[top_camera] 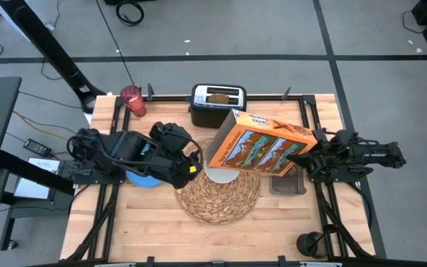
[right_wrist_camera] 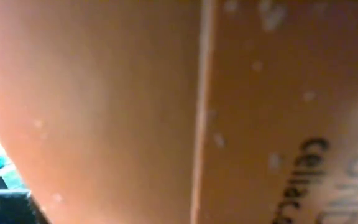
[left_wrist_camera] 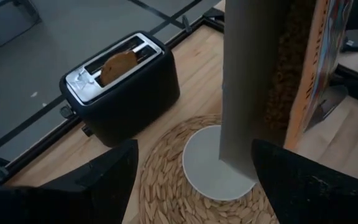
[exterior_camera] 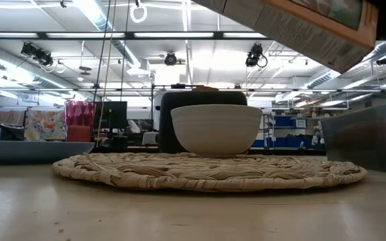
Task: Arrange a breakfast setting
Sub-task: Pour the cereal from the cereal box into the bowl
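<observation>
Right gripper (top_camera: 296, 157) clamped on cereal box (top_camera: 262, 144), tilted over white bowl (top_camera: 219, 176); left gripper (top_camera: 187, 169) apart beside; toaster (top_camera: 217, 104) behind.

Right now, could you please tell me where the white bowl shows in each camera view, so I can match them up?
High view: the white bowl peeks out under the tilted cereal box, at the woven placemat's far edge.
Low view: the bowl stands centre, on the placemat.
Left wrist view: the bowl is seen from above, partly behind the box.
Right wrist view: not in it; only the box.
Shared landmark: the black toaster behind the bowl.
</observation>
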Robot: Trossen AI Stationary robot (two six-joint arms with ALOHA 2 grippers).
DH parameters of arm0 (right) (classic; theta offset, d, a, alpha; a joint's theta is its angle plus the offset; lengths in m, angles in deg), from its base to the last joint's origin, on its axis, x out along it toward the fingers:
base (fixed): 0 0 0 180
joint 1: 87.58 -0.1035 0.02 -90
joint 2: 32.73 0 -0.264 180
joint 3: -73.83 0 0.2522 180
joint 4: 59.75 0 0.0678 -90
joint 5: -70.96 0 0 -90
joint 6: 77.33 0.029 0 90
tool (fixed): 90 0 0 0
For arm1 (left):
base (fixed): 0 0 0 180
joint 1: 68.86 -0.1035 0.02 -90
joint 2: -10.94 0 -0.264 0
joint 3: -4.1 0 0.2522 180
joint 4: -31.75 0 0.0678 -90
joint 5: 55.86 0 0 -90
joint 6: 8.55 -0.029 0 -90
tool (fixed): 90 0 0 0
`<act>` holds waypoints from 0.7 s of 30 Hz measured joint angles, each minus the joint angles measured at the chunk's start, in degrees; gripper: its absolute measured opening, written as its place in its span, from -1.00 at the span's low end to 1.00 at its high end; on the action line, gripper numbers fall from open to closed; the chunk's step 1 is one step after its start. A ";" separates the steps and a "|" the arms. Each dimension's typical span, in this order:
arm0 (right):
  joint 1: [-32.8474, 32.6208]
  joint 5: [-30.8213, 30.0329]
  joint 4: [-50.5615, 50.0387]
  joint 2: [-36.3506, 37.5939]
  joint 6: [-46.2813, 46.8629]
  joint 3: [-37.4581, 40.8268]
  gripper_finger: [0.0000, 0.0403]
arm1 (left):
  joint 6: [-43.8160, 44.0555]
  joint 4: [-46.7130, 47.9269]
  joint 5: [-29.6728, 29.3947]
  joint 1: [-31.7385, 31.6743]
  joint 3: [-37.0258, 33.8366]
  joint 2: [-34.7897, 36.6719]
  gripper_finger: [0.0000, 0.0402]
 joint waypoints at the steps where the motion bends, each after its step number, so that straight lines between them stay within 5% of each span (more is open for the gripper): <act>1: 0.00 -0.02 0.11 0.04 0.02 0.31 0.43 | 0.12 -0.03 0.09 0.16 -0.02 -0.03 0.58; 10: 0.00 -0.38 8.74 0.05 1.49 2.53 0.43 | 3.28 -0.03 2.84 2.53 0.00 -2.15 0.58; 16: 0.00 -1.96 16.21 0.04 2.66 2.50 0.43 | 15.77 0.00 3.48 7.20 0.00 -2.36 0.58; 21: 0.00 -2.93 20.77 0.02 2.66 2.50 0.43 | 24.42 -0.03 4.66 5.71 -0.08 -9.52 0.58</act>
